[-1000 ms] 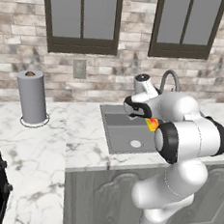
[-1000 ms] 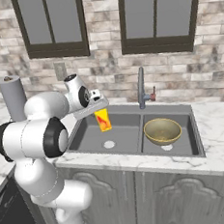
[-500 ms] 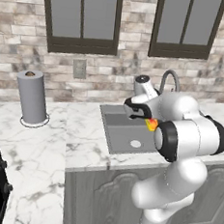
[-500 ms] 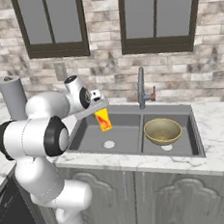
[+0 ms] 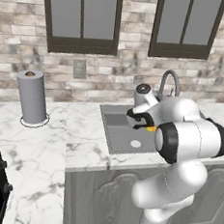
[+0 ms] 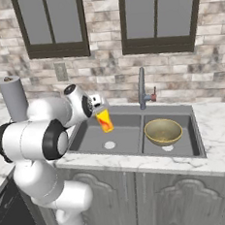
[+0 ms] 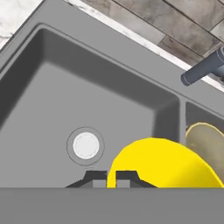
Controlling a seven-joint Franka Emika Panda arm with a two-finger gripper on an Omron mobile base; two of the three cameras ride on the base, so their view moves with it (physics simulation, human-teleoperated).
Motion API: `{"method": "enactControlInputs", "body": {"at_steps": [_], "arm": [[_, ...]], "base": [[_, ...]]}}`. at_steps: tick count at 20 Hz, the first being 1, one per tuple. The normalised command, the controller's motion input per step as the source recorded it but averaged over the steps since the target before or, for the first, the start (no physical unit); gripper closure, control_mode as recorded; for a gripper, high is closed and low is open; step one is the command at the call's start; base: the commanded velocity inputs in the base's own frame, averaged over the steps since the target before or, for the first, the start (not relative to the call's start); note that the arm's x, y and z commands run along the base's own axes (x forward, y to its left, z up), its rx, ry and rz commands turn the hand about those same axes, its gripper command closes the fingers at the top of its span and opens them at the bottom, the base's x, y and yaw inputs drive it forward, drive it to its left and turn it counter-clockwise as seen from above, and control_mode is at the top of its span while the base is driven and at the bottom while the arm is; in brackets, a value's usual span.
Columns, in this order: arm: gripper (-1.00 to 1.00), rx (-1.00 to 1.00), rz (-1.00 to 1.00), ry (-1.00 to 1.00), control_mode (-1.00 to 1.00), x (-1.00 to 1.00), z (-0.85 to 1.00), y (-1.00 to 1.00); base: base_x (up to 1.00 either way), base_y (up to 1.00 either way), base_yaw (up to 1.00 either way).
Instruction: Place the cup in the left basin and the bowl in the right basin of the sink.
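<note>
One orange-red mark, no readable lettering, shows on the yellow cup (image 6: 104, 120) pinched in the closed gripper (image 6: 100, 110) above the left basin (image 6: 107, 134), whose pale drain (image 7: 85, 145) the hand view shows, while farther right the bowl (image 6: 163, 131) sits in the right basin (image 6: 185, 141).

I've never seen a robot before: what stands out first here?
The big white robot arm, its gripper shut on a small yellow cup held above the dark grey left basin. Beside it, a wide olive-tan bowl sits in the right basin.
</note>
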Motion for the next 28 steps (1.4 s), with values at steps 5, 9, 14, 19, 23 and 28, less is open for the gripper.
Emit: {"method": "enactControlInputs", "body": {"at_steps": [5, 9, 14, 19, 23, 28], "arm": [[1.00, 0.05, 0.00, -0.17, -1.00, 0.05, -0.11, -0.13], [1.00, 0.24, 0.00, -0.04, -1.00, 0.16, 0.00, -0.28], [1.00, 0.29, 0.00, 0.01, -1.00, 0.33, 0.00, -0.18], [1.00, 0.11, 0.00, 0.01, -1.00, 0.49, 0.00, -0.04], [1.00, 0.00, 0.00, 0.00, -1.00, 0.49, 0.00, 0.00], [1.00, 0.00, 0.00, 0.00, -1.00, 0.44, -0.04, -0.03]], "base": [[0.00, 0.00, 0.00], [0.00, 0.00, 0.00], [0.00, 0.00, 0.00], [0.00, 0.00, 0.00], [0.00, 0.00, 0.00], [0.00, 0.00, 0.00]]}}
